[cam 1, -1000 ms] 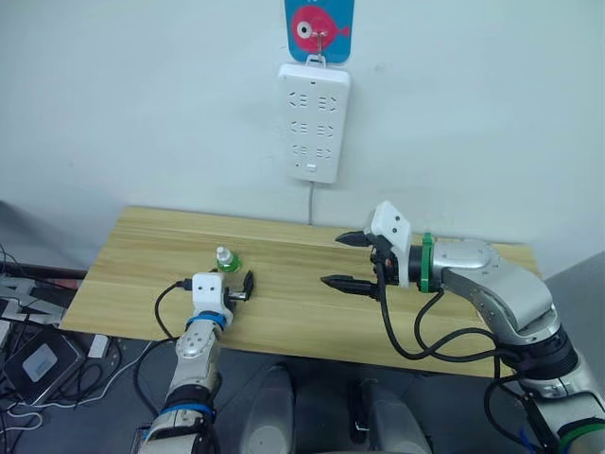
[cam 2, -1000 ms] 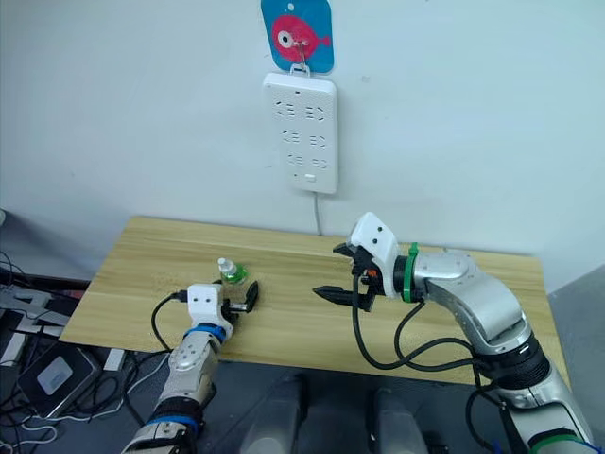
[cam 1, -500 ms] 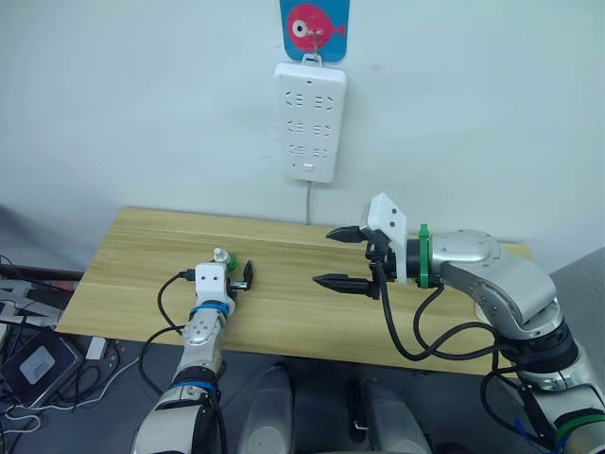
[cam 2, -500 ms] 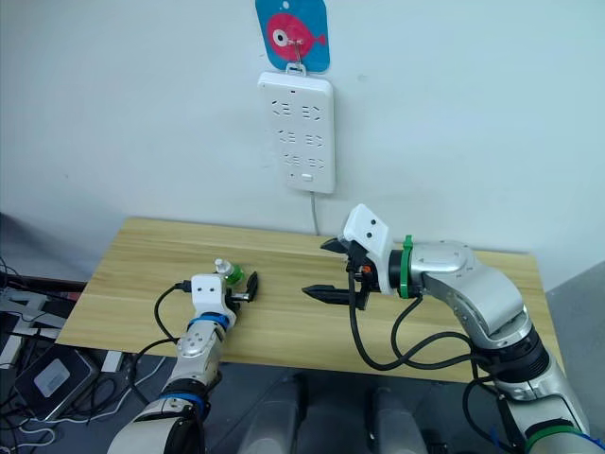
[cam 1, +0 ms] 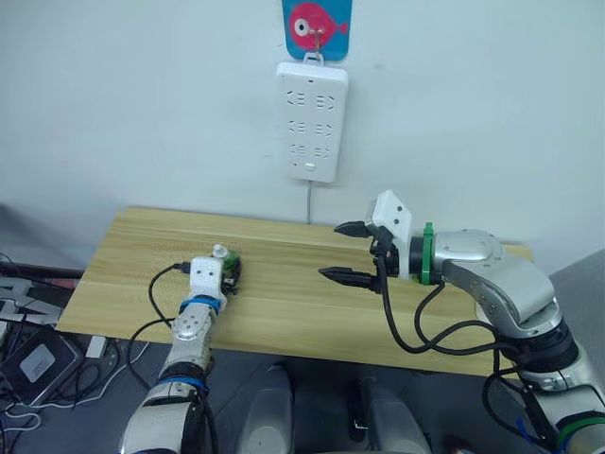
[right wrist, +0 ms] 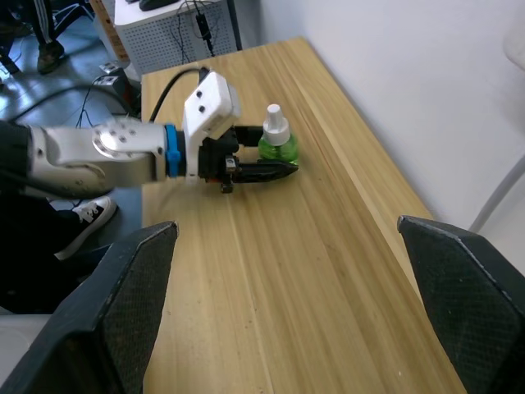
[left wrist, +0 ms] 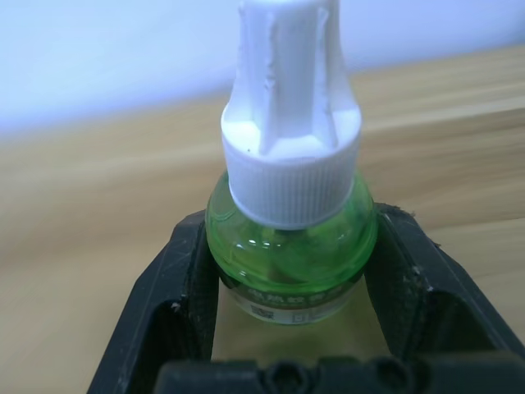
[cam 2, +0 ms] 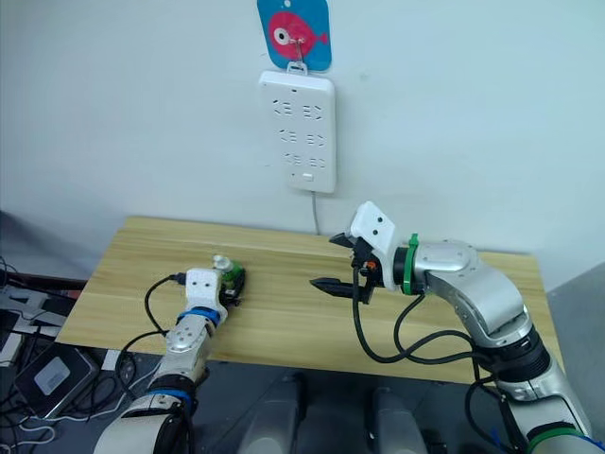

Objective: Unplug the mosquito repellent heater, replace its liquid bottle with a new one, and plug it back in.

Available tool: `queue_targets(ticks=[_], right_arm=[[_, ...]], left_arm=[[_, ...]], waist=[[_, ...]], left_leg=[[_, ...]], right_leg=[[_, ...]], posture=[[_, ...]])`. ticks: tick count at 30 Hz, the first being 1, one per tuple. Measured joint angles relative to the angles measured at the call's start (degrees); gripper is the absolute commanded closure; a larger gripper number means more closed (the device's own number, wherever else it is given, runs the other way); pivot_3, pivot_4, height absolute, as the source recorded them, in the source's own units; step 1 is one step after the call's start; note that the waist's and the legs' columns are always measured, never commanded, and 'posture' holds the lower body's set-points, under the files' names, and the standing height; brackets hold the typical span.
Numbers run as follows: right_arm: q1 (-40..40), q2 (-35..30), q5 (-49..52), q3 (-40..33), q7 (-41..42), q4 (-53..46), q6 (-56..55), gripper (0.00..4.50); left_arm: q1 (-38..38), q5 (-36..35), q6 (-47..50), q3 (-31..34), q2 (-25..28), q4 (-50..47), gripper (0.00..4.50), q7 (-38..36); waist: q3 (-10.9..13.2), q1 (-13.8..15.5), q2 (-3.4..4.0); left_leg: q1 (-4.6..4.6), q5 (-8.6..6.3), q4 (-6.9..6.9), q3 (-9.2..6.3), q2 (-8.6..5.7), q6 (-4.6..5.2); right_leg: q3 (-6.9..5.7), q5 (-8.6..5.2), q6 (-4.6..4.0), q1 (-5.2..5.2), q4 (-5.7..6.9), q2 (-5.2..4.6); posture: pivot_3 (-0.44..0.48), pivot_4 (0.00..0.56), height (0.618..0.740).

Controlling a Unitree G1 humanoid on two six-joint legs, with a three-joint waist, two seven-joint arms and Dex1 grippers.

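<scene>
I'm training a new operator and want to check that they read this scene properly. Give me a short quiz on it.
1. True or false: something is plugged into the wall power strip.
2. Where is the green bottle? A) on the table, between the left gripper's fingers; B) in the right gripper; C) on the floor.
3. Fill in: the right gripper, held above the table, is ____.

Key: 1 false; 2 A; 3 open.

Head eyes overlook the table (cam 1: 284, 284); both wrist views share the bottle (left wrist: 291, 263).
</scene>
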Motion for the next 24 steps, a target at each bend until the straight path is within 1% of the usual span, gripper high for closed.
queue_targets(ticks=[1, 3, 4, 7, 9, 11, 13, 17, 20, 23, 24], right_arm=[[0.6, -0.2, 0.0, -0.4, 0.0, -0.1, -0.7, 0.0], [2.9, -1.8, -0.1, -1.4, 0.2, -0.4, -2.3, 0.0], [3.9, -2.4, -0.2, -1.8, 0.2, -0.4, -2.7, 0.0], [8.9, -4.8, -0.2, -3.4, 1.4, -1.4, -4.4, 0.0], [12.6, -6.4, -0.2, -4.1, 2.3, -2.1, -5.7, 0.0], [15.9, -7.3, -0.5, -5.2, 2.5, -2.7, -7.4, 0.0], [16.9, -7.2, -0.8, -5.5, 2.2, -3.2, -8.3, 0.0], [15.4, -2.1, -1.5, -5.0, -1.3, -3.7, -8.7, 0.0], [14.5, 1.2, -2.6, -3.5, -3.9, -3.7, -8.7, 0.0], [14.3, 3.5, -3.9, -2.6, -5.9, -3.4, -9.0, 0.0], [14.1, 4.0, -4.2, -2.5, -6.4, -3.2, -9.2, 0.18]], left_arm=[[0.3, -0.3, 1.4, -1.5, 0.5, -3.7, 2.26, -3.4], [1.4, -2.9, 7.1, -5.5, 2.1, -13.7, 2.26, -13.6], [1.6, -3.9, 9.2, -6.9, 2.8, -17.1, 2.26, -17.4], [1.8, -7.5, 16.9, -13.1, 7.0, -27.4, 2.26, -32.6], [0.6, -9.6, 20.6, -16.3, 9.1, -30.6, 2.26, -41.8], [-3.7, -10.0, 22.4, -20.0, 9.1, -29.4, 2.26, -50.2], [-8.8, -9.9, 22.2, -22.5, 7.7, -26.4, 2.26, -55.9], [-15.9, -9.0, 18.5, -22.6, 4.8, -17.2, 2.26, -59.5], [-18.5, -8.0, 15.5, -22.6, 3.0, -11.4, 2.26, -60.6], [-20.0, -7.7, 14.0, -22.4, 1.8, -7.6, 2.26, -61.3], [-20.5, -7.7, 13.9, -22.4, 1.6, -6.7, 2.26, -61.7]], waist=[[0.0, 0.2, 0.0], [0.0, 0.3, 0.0], [0.0, 0.3, 0.0], [0.0, 0.0, 0.01], [0.0, -0.2, 0.01], [0.0, 0.0, 0.04], [0.0, -0.3, 0.04], [0.0, -2.4, 0.0], [0.0, -3.7, -0.01], [0.0, -4.7, -0.01], [0.0, -4.9, -0.02]], left_leg=[[0.0, 0.0, 0.0, 0.0, -0.01, -0.02], [-0.04, -0.01, 0.0, 0.03, -0.01, -0.2], [-0.04, -0.01, 0.0, 0.05, 0.0, -0.35], [-0.04, -0.05, -0.03, 0.06, 0.0, -0.5], [-0.04, -0.07, -0.04, 0.05, 0.0, -0.5], [-0.09, -0.06, 0.01, -0.03, -0.01, -0.5], [-0.12, -0.06, 0.12, -0.02, 0.0, -0.5], [-0.12, -0.06, 0.16, 0.05, 0.0, -0.49], [-0.17, -0.06, 0.12, -0.01, -0.01, -0.49], [-0.38, -0.06, 0.13, -0.06, -0.02, -0.5], [-0.52, -0.05, 0.15, -0.09, -0.02, -0.5]], right_leg=[[0.0, 0.0, 0.0, 0.01, -0.01, 0.0], [0.01, 0.0, -0.01, 0.01, -0.08, -0.02], [0.04, 0.0, -0.01, 0.01, -0.11, -0.03], [0.05, -0.05, 0.03, 0.01, -0.16, -0.02], [0.05, -0.12, 0.03, 0.0, -0.16, 0.02], [-0.02, -0.14, 0.05, -0.01, -0.14, 0.1], [0.03, -0.14, 0.08, -0.01, -0.14, 0.17], [0.12, -0.11, 0.14, -0.02, -0.13, 0.17], [0.07, -0.13, 0.17, -0.06, -0.11, 0.19], [0.03, -0.13, 0.17, -0.3, 0.09, 0.2], [-0.01, -0.13, 0.17, -0.46, 0.17, 0.2]], posture=[[0.266, 0.281, 0.74], [0.263, 0.278, 0.74], [0.258, 0.271, 0.74], [0.25, 0.264, 0.74], [0.22, 0.251, 0.74], [0.202, 0.248, 0.74], [0.176, 0.243, 0.74], [0.133, 0.233, 0.74], [0.114, 0.227, 0.74], [0.101, 0.22, 0.74], [0.099, 0.22, 0.74]])
